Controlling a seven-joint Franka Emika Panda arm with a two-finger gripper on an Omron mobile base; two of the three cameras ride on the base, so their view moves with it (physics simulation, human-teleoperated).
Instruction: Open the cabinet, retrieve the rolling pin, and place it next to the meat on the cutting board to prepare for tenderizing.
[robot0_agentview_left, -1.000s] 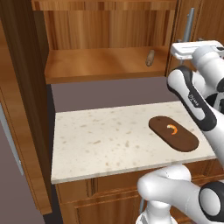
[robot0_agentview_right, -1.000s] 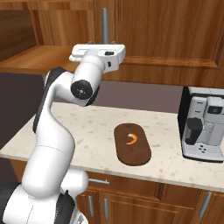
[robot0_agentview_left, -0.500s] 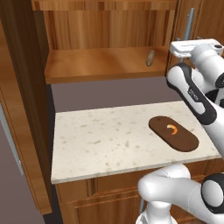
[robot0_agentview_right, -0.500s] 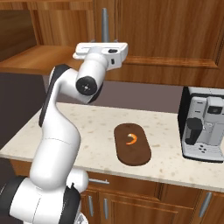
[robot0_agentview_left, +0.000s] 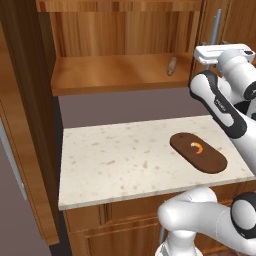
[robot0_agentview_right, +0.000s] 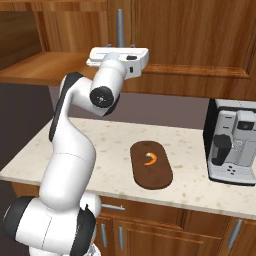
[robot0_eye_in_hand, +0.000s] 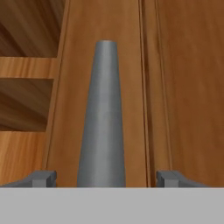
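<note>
— Countertop (robot0_agentview_left: 125, 160) held what?
— Board (robot0_agentview_left: 198, 152) with meat (robot0_agentview_left: 198, 147). Pin (robot0_agentview_left: 172, 65) lay on the open cabinet's (robot0_agentview_left: 120, 70) shelf.
— Gripper (robot0_eye_in_hand: 105, 177)?
— Fingers apart, straddling a grey handle (robot0_eye_in_hand: 102, 122).

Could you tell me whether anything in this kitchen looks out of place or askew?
Nothing is spilled or damaged. The one oddity: the hand straddles a neighbouring door's bar handle, while the rolling pin lies in the open cabinet.

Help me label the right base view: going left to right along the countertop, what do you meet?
Robot arm → cutting board with the meat on it → coffee machine.
</note>
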